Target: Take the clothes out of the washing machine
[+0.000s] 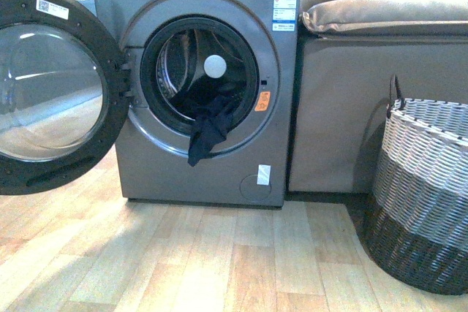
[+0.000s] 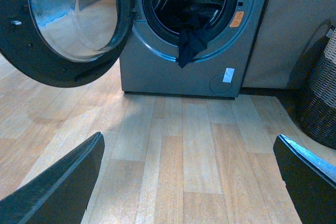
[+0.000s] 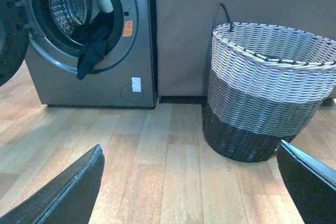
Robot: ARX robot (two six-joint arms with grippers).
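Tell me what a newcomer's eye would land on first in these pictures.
First, the dark navy soft garment hanging out of the grey metallic front-loading washing machine, draped over the lower rim of its round opening. Next, the big round glass door swung wide open at the left of the front view. Last, the tall grey-and-black woven wicker basket standing on the wooden floor at the right.

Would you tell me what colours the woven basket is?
Pale grey above, black below; the basket shows best in the right wrist view.
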